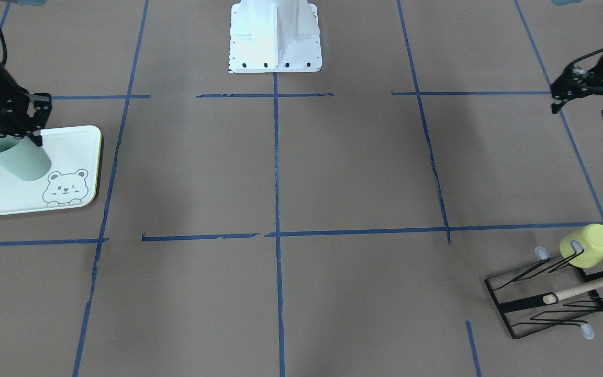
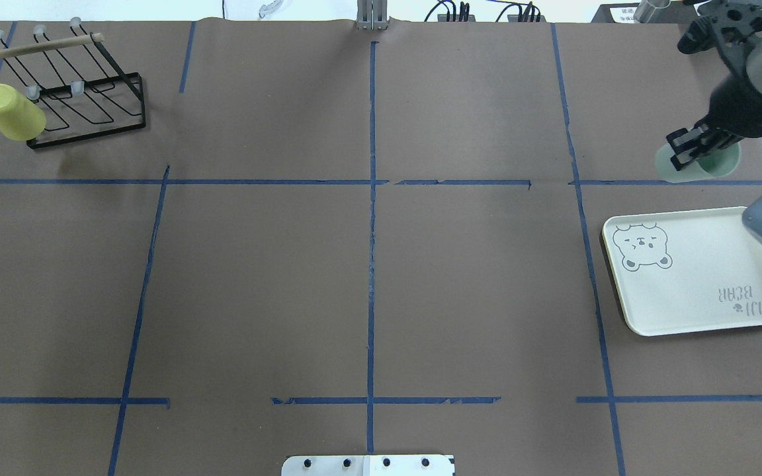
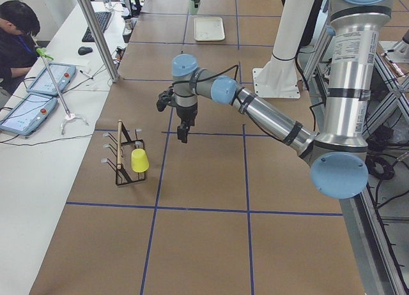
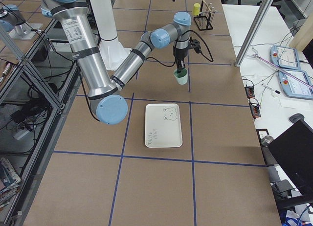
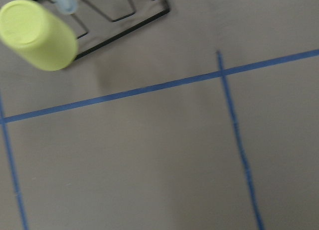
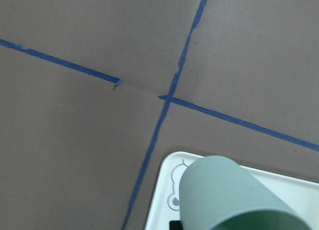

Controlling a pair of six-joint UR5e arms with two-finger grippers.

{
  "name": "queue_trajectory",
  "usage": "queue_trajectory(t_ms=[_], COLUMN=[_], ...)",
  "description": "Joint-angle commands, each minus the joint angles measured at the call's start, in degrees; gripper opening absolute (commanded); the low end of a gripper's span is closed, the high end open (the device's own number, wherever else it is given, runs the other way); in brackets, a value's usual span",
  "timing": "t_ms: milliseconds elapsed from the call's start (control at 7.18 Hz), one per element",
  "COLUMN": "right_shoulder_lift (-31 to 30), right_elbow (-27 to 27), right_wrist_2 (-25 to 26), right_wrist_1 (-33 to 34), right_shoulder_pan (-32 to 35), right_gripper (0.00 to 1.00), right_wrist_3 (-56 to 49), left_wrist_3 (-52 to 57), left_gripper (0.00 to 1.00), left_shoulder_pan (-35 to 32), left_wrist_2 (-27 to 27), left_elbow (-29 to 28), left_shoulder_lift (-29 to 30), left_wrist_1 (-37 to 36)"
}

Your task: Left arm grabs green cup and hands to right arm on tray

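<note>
Farthest left in the front-facing view, the right arm (image 4: pixel 128 59), a silver tube with pale blue joint caps, was cut off by the frame. Only its wrist and the black two-finger right gripper (image 1: pixel 26 136) showed there. That gripper was clamped on the rim of the green cup (image 1: pixel 19 159), a small, plain, pale mint plastic tumbler, which hung mouth up, clear of the tray (image 1: pixel 3 196). The tray was flat, cream-green and rectangular, with rounded corners and a grey bear drawing. One finger lay outside the rim; the other was hidden. The views disagreed on whether the green cup hung over the tray's bear end or just beyond that edge. The frame cropped the tray's lettered end, and the right wrist view caught only one tray corner under the cup.

Away from the tray stretched the brown paper worktop (image 1: pixel 359 173), crossed by blue tape lines (image 1: pixel 276 167), with the white robot base (image 1: pixel 275 36) at its robot-side edge.

Well apart from the tray, the left gripper (image 1: pixel 584 107) of the matching left arm (image 3: pixel 268 113) hung above the worktop, fingers spread and empty. At the end of the worktop farthest from the tray, near a corner, stood a black wire rack (image 1: pixel 521 303) with a pale wooden rod (image 1: pixel 589 285). The frame cut the rack's outer side. A yellow-green plastic cup (image 1: pixel 589 245) sat upturned and tilted on one prong. The left wrist view was blurred and showed mostly taped worktop, with that cup and a corner of the rack.
</note>
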State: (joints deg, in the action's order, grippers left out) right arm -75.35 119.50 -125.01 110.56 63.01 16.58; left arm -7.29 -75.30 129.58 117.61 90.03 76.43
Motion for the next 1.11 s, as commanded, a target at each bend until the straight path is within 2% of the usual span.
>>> queue_trajectory(t_ms=[0, 139, 418, 557, 697, 836, 975], right_shoulder_lift=[-7.5, -10.23, -15.59, -17.27, -19.29, -19.92, -18.71], right_elbow=[-0.06, 0.03, -0.76, -2.68, -5.39, -7.68, -7.36], right_wrist_2=[-4.35, -4.89, -4.81, -4.72, -4.63, -3.59, -0.53], right_wrist_1=[-0.09, -0.26, -6.38, -10.76, -18.03, -24.98, -27.31], right_shoulder_pan=[7.27, 8.17, 8.09, 8.09, 6.87, 3.21, -2.66], right_gripper=[0.0, 0.0, 0.03, 0.02, 0.01, 0.01, 0.01], right_wrist_3=[-9.87, -10.07, -8.59, -5.88, -1.94, 4.11, 13.3], left_wrist_3=[17.16, 19.05, 18.55, 18.46, 18.46, 18.46, 18.46], left_gripper=[1.0, 1.0, 1.0, 1.0, 1.0, 1.0, 1.0], left_shoulder_pan=[-13.06, -14.68, -14.87, -14.87, -14.87, -14.87, -14.87], left_wrist_2=[6.54, 6.39, 6.47, 6.56, 6.56, 6.56, 6.56], left_elbow=[-11.29, -14.04, -14.07, -14.07, -14.07, -13.98, -14.07], left_shoulder_lift=[-3.1, -3.63, -5.12, -5.21, -5.13, -5.13, -5.13], left_wrist_1=[0.12, 0.12, 0.21, 0.21, 0.21, 0.21, 0.21])
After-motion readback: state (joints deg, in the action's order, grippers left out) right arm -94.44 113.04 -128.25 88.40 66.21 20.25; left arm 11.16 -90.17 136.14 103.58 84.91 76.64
